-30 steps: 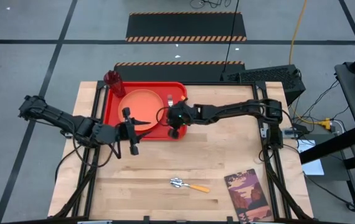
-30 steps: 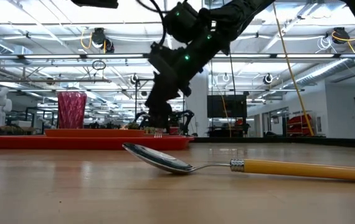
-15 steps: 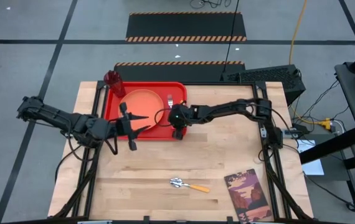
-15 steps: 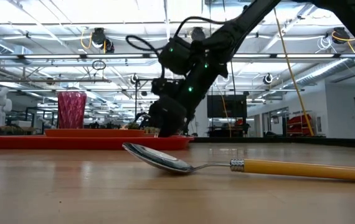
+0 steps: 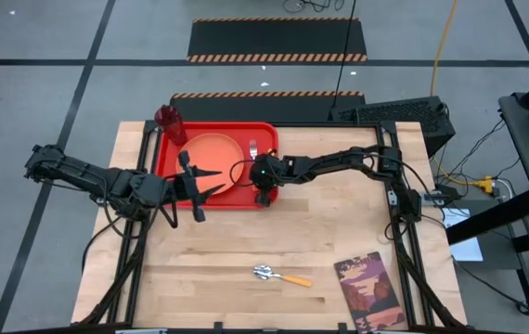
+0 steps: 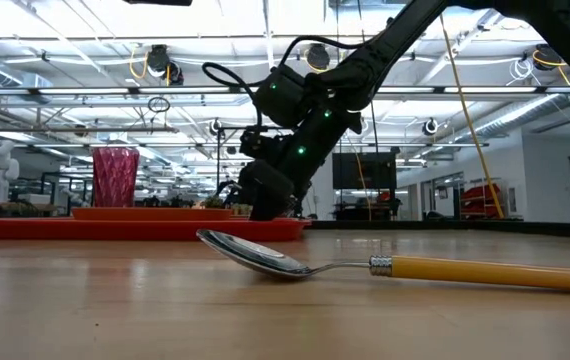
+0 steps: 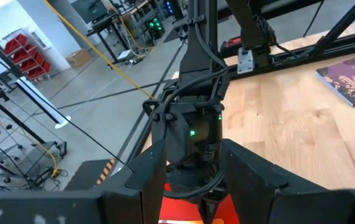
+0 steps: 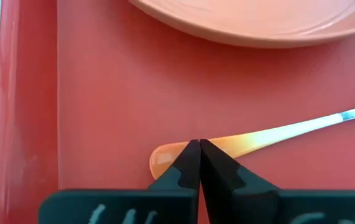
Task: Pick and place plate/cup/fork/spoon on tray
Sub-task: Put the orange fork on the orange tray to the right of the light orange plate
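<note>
The red tray (image 5: pixel 167 172) lies at the table's far left and holds the orange plate (image 5: pixel 209 153). The dark red cup (image 5: pixel 168 119) stands at the tray's far left corner. The fork (image 5: pixel 253 148) lies flat on the tray to the right of the plate, its orange handle (image 8: pixel 240 143) toward the near edge. My right gripper (image 5: pixel 264 193) is shut, pointing down at the handle's free end. My left gripper (image 5: pixel 190 188) is open and empty over the tray's near edge. The spoon (image 5: pixel 281 275) lies on the bare table near the front edge. My right gripper's shut fingertips (image 8: pixel 190 155) come from above at the fork's orange handle near its free end (image 8: pixel 165 158). The fingers lie along the handle, not on either side of it. The fork lies flat on the tray. I cannot tell whether the tips touch it.
A brownish printed book (image 5: pixel 368 289) lies at the table's near right corner. The spoon's bowl (image 6: pixel 255 250) and yellow-orange handle (image 6: pixel 485 270) fill the front of the low view. Bare wood lies between the tray and the spoon.
My right gripper has gone down toward the tray and a little toward the table's left, tipping more steeply downward, and has shut. My left gripper has drawn back slightly toward the table's left and stays open.
</note>
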Controlling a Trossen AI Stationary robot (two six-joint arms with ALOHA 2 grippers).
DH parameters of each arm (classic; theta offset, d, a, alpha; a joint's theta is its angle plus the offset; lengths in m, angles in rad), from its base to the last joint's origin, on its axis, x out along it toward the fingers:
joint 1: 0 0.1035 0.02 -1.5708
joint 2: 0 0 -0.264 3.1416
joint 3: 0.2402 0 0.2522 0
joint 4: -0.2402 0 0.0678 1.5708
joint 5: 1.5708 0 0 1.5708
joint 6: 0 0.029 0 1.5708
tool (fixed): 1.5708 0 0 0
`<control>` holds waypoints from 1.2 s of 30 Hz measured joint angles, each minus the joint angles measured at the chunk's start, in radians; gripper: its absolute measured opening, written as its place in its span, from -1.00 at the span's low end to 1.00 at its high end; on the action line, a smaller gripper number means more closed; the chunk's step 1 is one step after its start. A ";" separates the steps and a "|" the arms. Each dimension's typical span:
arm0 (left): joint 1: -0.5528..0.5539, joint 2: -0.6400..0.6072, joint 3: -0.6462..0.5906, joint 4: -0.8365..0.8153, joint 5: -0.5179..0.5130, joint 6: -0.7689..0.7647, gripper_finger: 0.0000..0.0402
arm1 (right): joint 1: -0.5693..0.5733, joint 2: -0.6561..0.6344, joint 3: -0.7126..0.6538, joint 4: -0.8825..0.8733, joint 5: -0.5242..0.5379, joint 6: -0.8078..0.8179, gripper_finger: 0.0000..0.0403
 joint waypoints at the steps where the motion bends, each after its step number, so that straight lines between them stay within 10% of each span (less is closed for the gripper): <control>1: 0.000 0.000 0.000 0.000 0.000 0.000 -0.22 | 0.000 0.001 0.000 0.004 0.000 -0.005 -1.00; 36: 0.000 0.000 0.000 0.000 0.001 -0.003 -0.22 | 0.004 0.002 -0.003 0.060 -0.002 0.087 -1.00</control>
